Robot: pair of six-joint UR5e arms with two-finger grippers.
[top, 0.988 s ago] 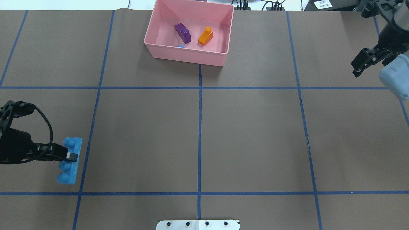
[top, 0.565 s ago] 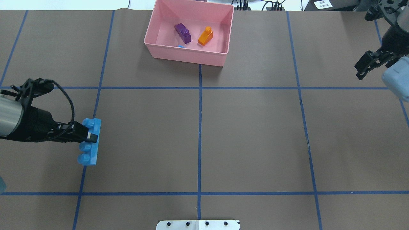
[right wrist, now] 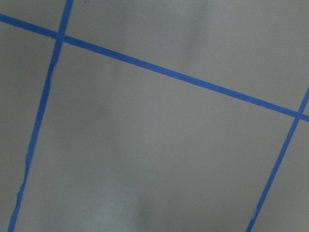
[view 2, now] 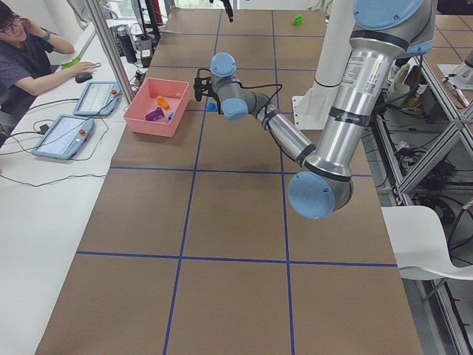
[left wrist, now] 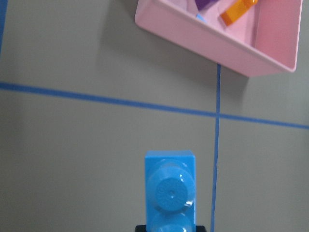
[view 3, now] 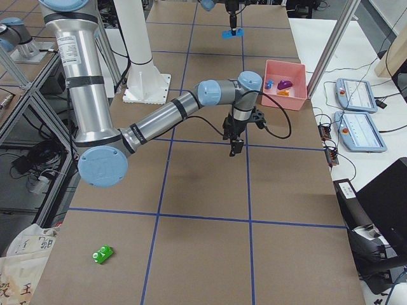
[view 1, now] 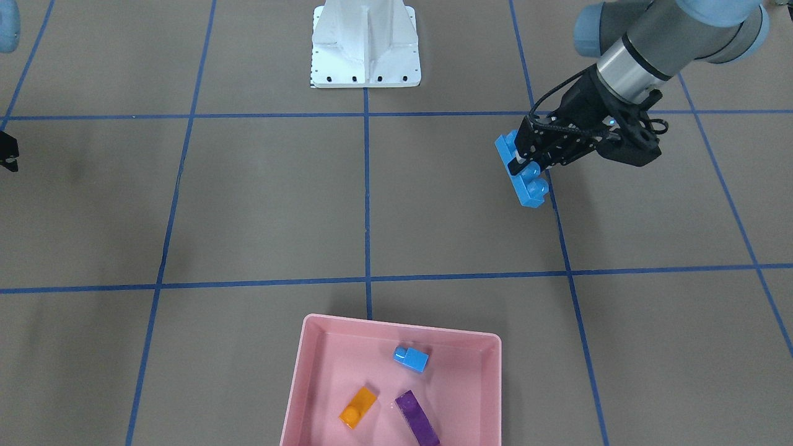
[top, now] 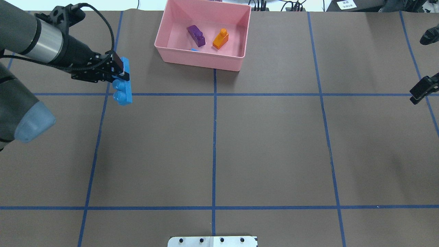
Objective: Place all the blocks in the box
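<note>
Left gripper: clenched on the long blue brick, at the upper left of the overhead view; two studs stick out past the fingers.
Right gripper: at the far right edge of the overhead view, holding nothing that shows; its jaws are wide apart.
Box: pink, at top centre of the overhead view, well apart from the held brick and to its right.
Step in hand: by my judgement, carrying the long blue brick to the box.
Next move: needs the brick brought across over the box's low wall, above the inside of the box, before the jaws part.
Count, bricks: five.
In the box: three, namely purple brick, orange brick, short blue brick.
Outside the box: two, namely the held one and a green brick lying at lower left of the exterior right view.
Count, boxes: one.
</note>
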